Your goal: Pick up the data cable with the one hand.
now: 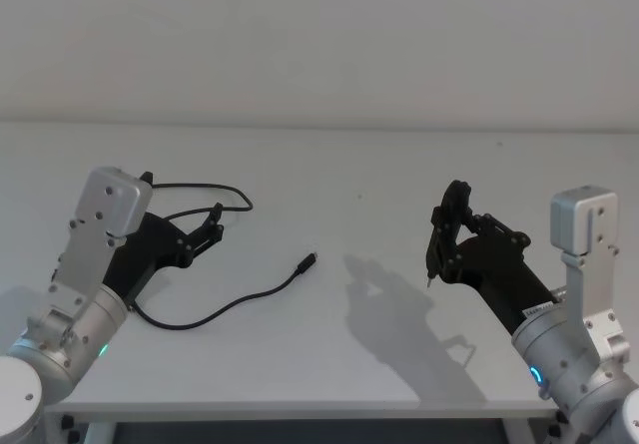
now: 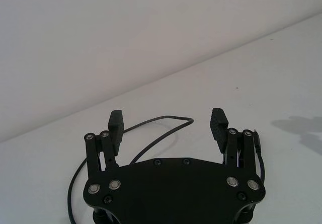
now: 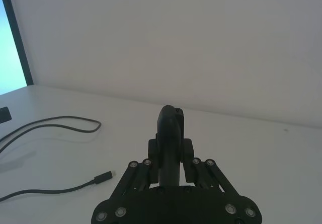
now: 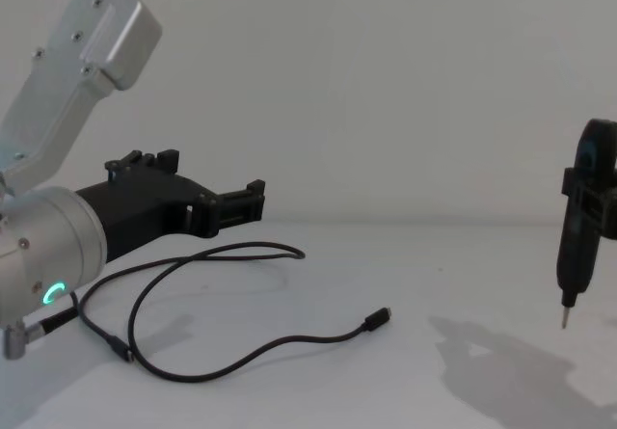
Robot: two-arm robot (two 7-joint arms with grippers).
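The data cable [image 1: 240,304] is a thin black cord lying in loose loops on the white table, with one plug [image 1: 308,261] pointing toward the middle. The one hand, my left gripper [image 1: 214,222] on the green-ringed wrist, hovers open just above the cable's far loop [image 2: 178,117], with nothing between its fingers [image 2: 115,126]. From the chest view the left gripper [image 4: 253,202] is clear of the cable [image 4: 241,357]. My right gripper [image 1: 449,226] hangs at the right, shut on a black pin-tipped tool [image 4: 576,246], well away from the cable [image 3: 55,119].
The white table [image 1: 359,165] runs back to a plain wall. Its front edge [image 1: 300,409] lies close below the cable. A dark frame with a bright panel [image 3: 15,38] stands far off beside the table.
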